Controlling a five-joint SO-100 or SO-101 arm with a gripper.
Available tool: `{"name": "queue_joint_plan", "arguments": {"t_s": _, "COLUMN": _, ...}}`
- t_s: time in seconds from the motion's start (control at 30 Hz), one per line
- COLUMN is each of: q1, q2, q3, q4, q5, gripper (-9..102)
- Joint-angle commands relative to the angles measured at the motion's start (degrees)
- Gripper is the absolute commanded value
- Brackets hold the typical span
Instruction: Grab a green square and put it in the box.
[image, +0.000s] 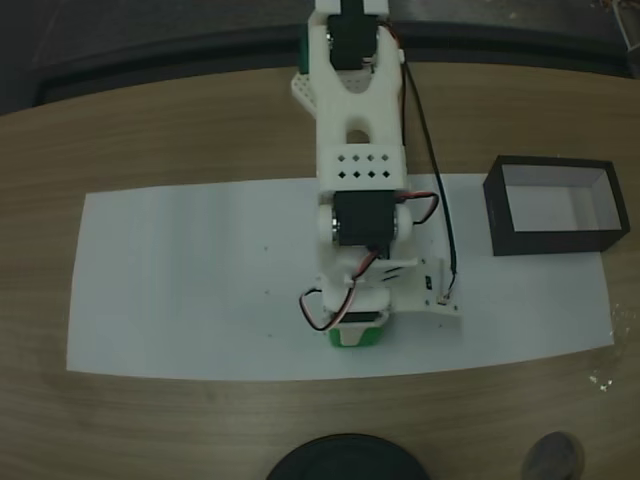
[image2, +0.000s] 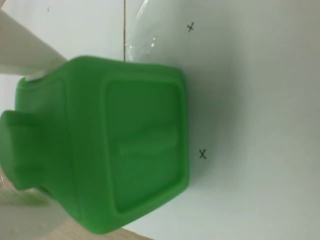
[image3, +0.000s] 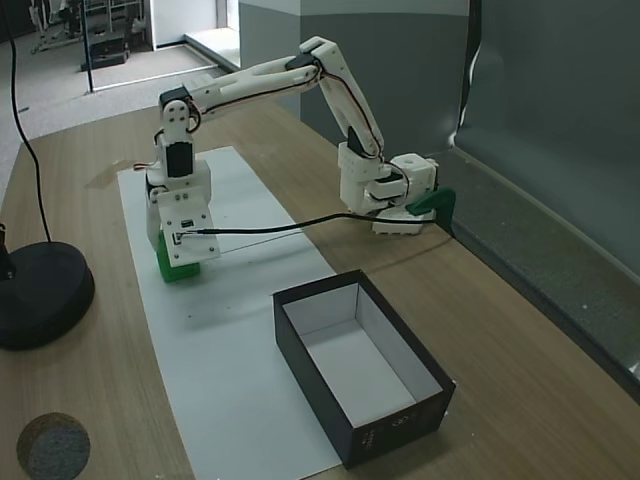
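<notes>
In the fixed view from above, a white sheet of paper (image: 200, 280) is spread across a wooden table (image: 150, 130). At lower centre the white arm (image: 358, 150) reaches down from the top edge, and its gripper (image: 356, 330) is lowered over the green square (image: 356, 337), of which only a green sliver shows beneath the white parts. A black cable (image: 430, 160) runs down along the arm's right side. At centre right the box (image: 555, 240), black outside and white inside, stands with its lower part on the paper, well apart from the green square. A round black disc (image: 350, 460) is cut by the bottom edge.

In the wrist view, the green square (image2: 125, 145) fills the left half of the frame, lying on the white paper (image2: 250, 125), its raised stud pointing left. White fingers (image2: 25, 50) are seen at its upper left and lower left, just beside the block; whether they press on it cannot be told. Two small pencilled crosses (image2: 202, 154) mark the paper.

In the side fixed view, the gripper (image3: 178, 262) is placed at centre left with the green square (image3: 178, 268) at its tip on the paper (image3: 240, 380). The box (image3: 360, 370) stands at lower centre, open side up. The black disc (image3: 40, 295) rests at the left edge.
</notes>
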Motion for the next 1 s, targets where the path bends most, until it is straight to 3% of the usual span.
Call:
{"name": "queue_joint_plan", "arguments": {"t_s": 0.0, "q1": -1.4, "q2": 6.2, "q3": -2.8, "q4": 0.4, "q5": -0.3, "gripper": 7}}
{"name": "queue_joint_plan", "arguments": {"t_s": 0.2, "q1": -8.5, "q2": 24.1, "q3": -14.2, "q4": 11.8, "q5": -0.9, "gripper": 7}}
{"name": "queue_joint_plan", "arguments": {"t_s": 0.4, "q1": -24.9, "q2": 39.6, "q3": -26.8, "q4": 22.4, "q5": -7.4, "gripper": 7}}
{"name": "queue_joint_plan", "arguments": {"t_s": 0.73, "q1": -48.9, "q2": 43.1, "q3": -11.4, "q4": 20.8, "q5": -7.9, "gripper": 7}}
{"name": "queue_joint_plan", "arguments": {"t_s": 0.97, "q1": -53.2, "q2": 43.1, "q3": 4.7, "q4": 9.5, "q5": -7.8, "gripper": 7}}
